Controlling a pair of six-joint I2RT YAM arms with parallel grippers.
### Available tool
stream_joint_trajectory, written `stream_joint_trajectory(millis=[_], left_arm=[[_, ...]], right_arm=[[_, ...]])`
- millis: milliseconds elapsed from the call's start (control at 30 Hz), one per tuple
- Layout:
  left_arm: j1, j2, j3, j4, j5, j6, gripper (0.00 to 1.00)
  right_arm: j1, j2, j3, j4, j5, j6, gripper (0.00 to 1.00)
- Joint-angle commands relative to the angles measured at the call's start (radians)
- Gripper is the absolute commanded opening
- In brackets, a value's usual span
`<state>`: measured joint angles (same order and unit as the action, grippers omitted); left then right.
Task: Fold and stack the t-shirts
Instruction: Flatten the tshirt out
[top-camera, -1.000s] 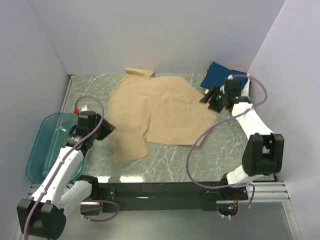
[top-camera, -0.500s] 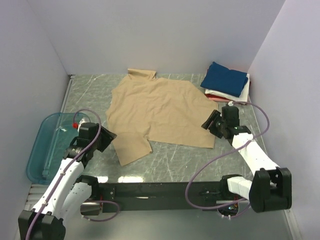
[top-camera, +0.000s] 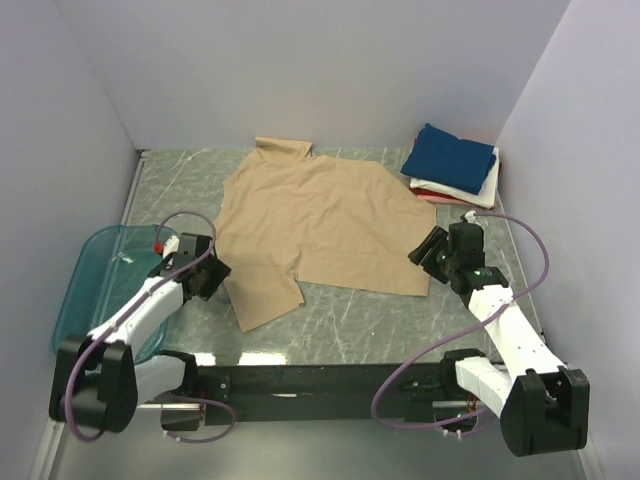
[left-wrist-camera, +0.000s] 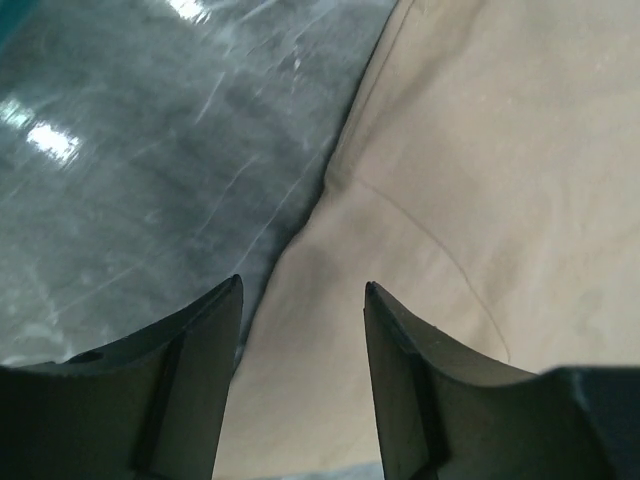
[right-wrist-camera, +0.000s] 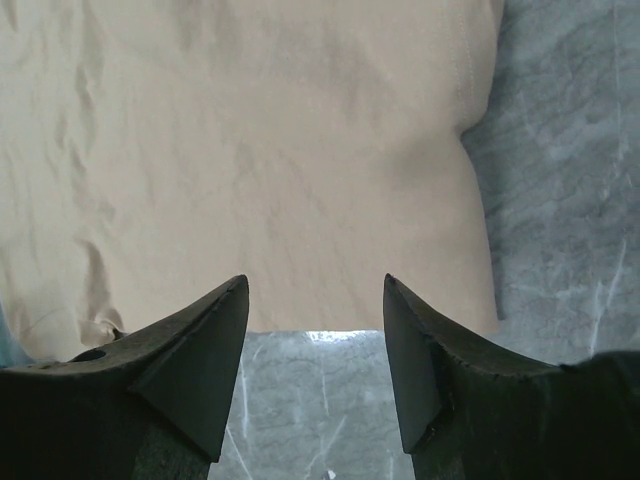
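The tan t-shirt (top-camera: 315, 215) lies spread flat on the marble table, one sleeve reaching toward the near left. A stack of folded shirts sits at the back right: the navy blue shirt (top-camera: 450, 157) on top, the white shirt (top-camera: 470, 190) and the pinkish red shirt (top-camera: 432, 197) under it. My left gripper (top-camera: 215, 272) is open and empty over the near-left sleeve; the tan cloth (left-wrist-camera: 460, 200) fills the right half of its wrist view. My right gripper (top-camera: 428, 248) is open and empty at the shirt's right edge, the tan cloth (right-wrist-camera: 270, 150) ahead of its fingertips.
A translucent teal plastic tub (top-camera: 95, 285) stands at the left edge beside my left arm. Grey walls close the table at the back and both sides. The bare marble tabletop (top-camera: 360, 320) shows between the shirt and the arm bases.
The shirt has been laid flat. My right gripper moved from the back right toward me to the shirt's right edge. My left arm lowered toward the near-left sleeve.
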<state>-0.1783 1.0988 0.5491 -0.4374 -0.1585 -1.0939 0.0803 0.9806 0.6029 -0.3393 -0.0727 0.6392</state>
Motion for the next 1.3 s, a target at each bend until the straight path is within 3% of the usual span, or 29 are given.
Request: stream_joint_trajectory(millis=[0,333,600,633,700,733,833,1267], left_arm=[[-0.003,0.07,0.071,0.087,-0.041,-0.003,0.57],[-0.004,0.219,0.138,0.138,-0.119,-0.001,0.54],[-0.004,0.354,0.187,0.19,-0.104,-0.003,0.49],[-0.004,0.366,0.193,0.192,-0.105,-0.001,0.46],[-0.004,0.394,0.212,0.186,-0.102,0.002,0.29],[-0.004,0.401,0.216,0.175,-0.105,0.003,0.16],[-0.004,0.408,0.227,0.16,-0.104,0.009,0.02],[0.034,0.169,0.327,-0.026,-0.168,0.06,0.01]], right_arm=[[-0.004,-0.008,-0.015,-0.029,0.045,0.019,0.63],[-0.019,0.013,-0.049,-0.03,0.056,0.036,0.62],[-0.028,0.0,-0.058,-0.07,0.135,0.073,0.62],[-0.03,0.0,-0.061,-0.073,0.142,0.076,0.62],[-0.033,0.003,-0.066,-0.073,0.152,0.077,0.62],[-0.036,0.009,-0.068,-0.073,0.16,0.077,0.62],[-0.045,0.039,-0.077,-0.061,0.152,0.074,0.62],[-0.054,0.208,-0.094,0.062,0.076,0.053,0.61]])
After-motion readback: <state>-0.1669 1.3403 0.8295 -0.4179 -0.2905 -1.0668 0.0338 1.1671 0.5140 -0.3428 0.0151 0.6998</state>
